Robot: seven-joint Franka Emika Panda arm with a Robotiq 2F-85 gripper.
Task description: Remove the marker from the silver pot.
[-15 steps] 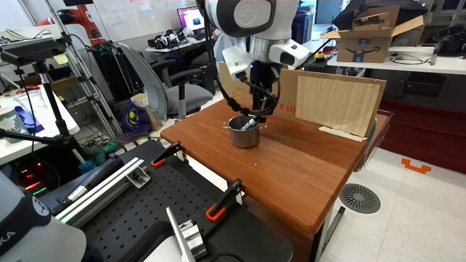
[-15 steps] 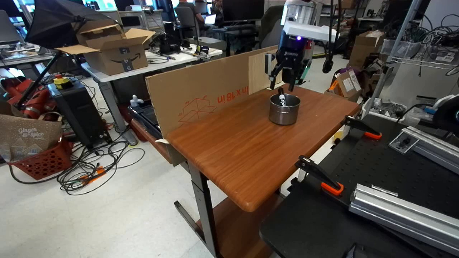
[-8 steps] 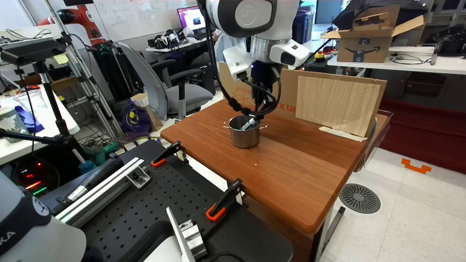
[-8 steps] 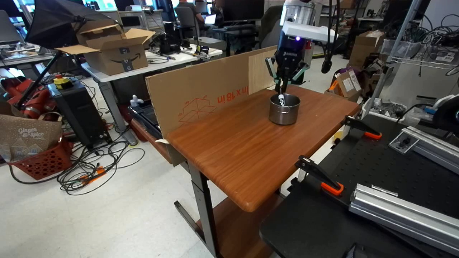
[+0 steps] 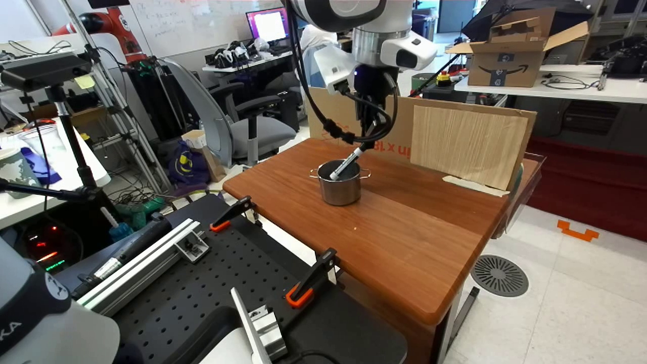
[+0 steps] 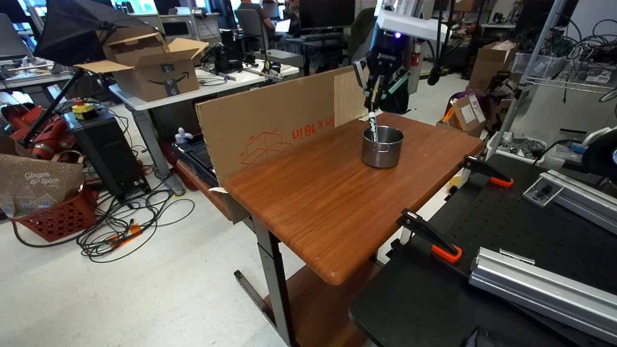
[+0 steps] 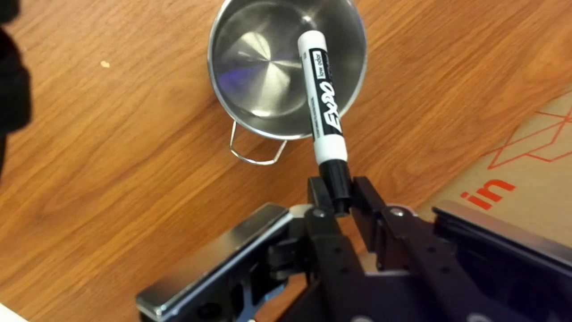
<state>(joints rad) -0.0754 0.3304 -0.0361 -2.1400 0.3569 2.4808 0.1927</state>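
Holding the marker (image 7: 325, 107) here, clasped by its black cap (image 7: 336, 179) between the fingers (image 7: 368, 199), pressed from both sides. Reading "EXPO" and "low odor" along the label, crisp in the wrist view. Slanting, too, from the cap above to the white end below, plainly tilted in both exterior views. Pointing with that white end into the mouth of the silver pot (image 5: 339, 193), or just over it: cannot tell which, nor whether touching the inner wall.

Down to the pot itself, then: sitting upright on the wooden surface (image 5: 404, 237), gleaming in streaks across the round bottom, and showing one wire handle (image 7: 258, 163) in the wrist view. Spotting a pale fleck (image 7: 105, 64) on the wood as well, apart from the pot.

Out to the edges! Finding a cardboard panel (image 6: 270, 115) with red print standing along one side of the surface, and a wood-grained board (image 5: 465, 144) upright against it. Opposite, seeing two black-and-orange clamps (image 5: 314, 275) along the gap between the surface and a dark perforated platform (image 5: 212, 283). Farther off, in an exterior view, catching a grey chair (image 5: 260, 135) and, well apart from it, a cardboard box (image 5: 505, 65) with flaps spread, resting on a white table (image 5: 619, 92).
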